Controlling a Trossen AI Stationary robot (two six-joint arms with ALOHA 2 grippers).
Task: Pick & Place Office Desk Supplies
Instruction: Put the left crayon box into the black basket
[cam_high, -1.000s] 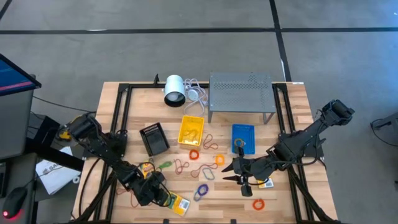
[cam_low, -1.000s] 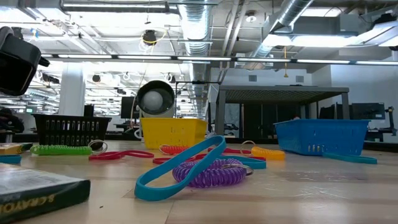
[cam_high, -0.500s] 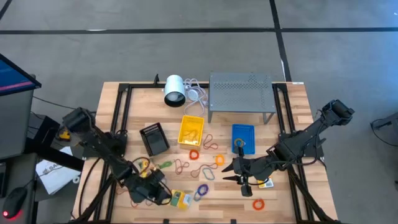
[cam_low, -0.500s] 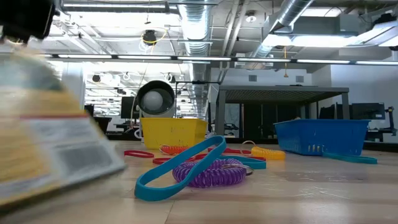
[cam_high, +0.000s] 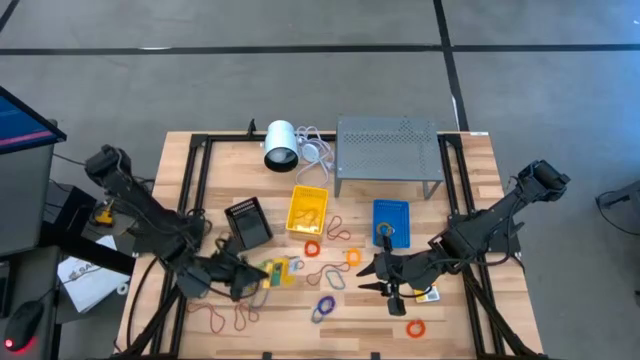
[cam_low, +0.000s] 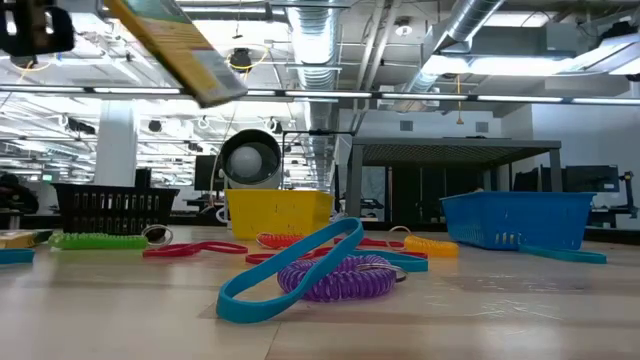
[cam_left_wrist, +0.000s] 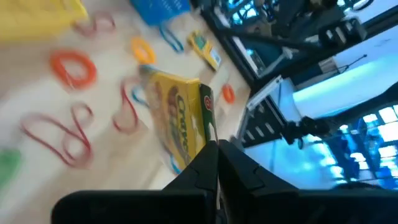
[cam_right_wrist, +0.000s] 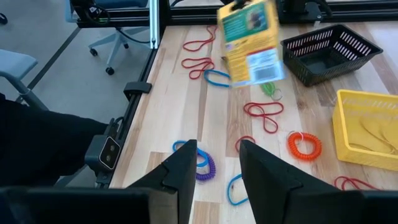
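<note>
Low view: only part of the yellow-and-green packet (cam_low: 178, 48) is seen, gripped aloft by the closed left end effector (cam_high: 255, 277); the right end effector (cam_high: 372, 279) is held parted, empty.

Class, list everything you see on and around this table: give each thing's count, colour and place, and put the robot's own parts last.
Yellow bin: one, table centre, bands inside.
Blue bin: one, right of the yellow bin.
Black bin: one, left of the yellow bin.
Rubber bands: many; red, orange, purple, blue, green; scattered across the table's front half.
Yellow-and-green packet: one, lifted above the table in the left gripper.
Second packet: one, under the right arm.
White cylinder: one, at the back.
Grey perforated stand: one, back right.
Left gripper: shut on the packet.
Right gripper: hovering, empty.
</note>
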